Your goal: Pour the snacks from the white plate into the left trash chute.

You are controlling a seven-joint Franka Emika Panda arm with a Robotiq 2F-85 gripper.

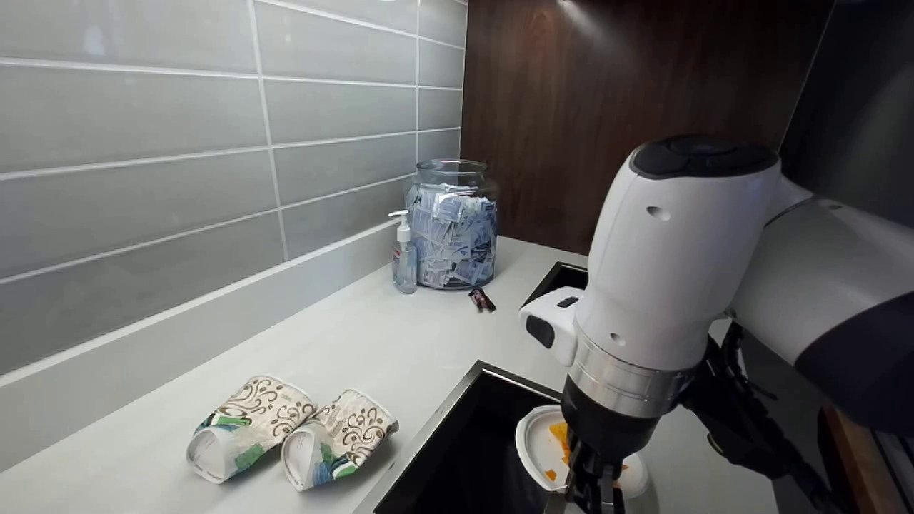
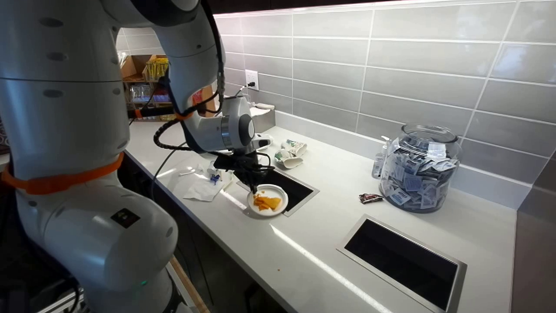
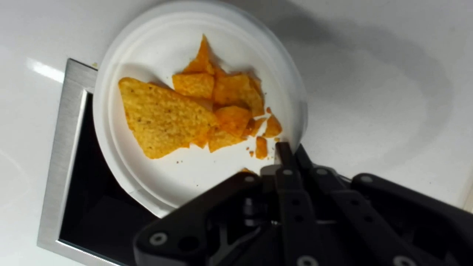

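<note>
Looming at the far left of an exterior view, the white arm (image 2: pixel 56 108) wore an orange band (image 2: pixel 69 179). With the white plate (image 2: pixel 276 192) as the middle of the dial, yellow packets (image 2: pixel 157 69) stood near eleven o'clock, and a pale sheet (image 2: pixel 202 193) lay on the counter (image 2: pixel 321 217) at nine. Then the heart of it: at the plate's ten o'clock came the gripper (image 3: pixel 292 148), jaws together, clamped firmly on the rim! The wrist view put that pinch at four o'clock. And the snacks (image 2: pixel 266 203)? Up on the plate, an orange heap, in the wrist view one big chip toward eight and crumbs trailing off to four. A tiny orange speck (image 2: pixel 278 270) sat on the counter at six. Two crushed paper cups (image 2: pixel 290 159) lay at one, and at two gaped the left trash chute (image 2: pixel 299 187), dark inside, the plate overlapping its edge in every view! Further right, a small dark wrapper (image 2: pixel 371 198) at three, a clear pump bottle (image 2: pixel 378 167) between two and three, a second chute (image 2: pixel 399 261) about four, and a big glass jar (image 2: pixel 454 151) of sachets (image 2: pixel 412 182) just short of three.
</note>
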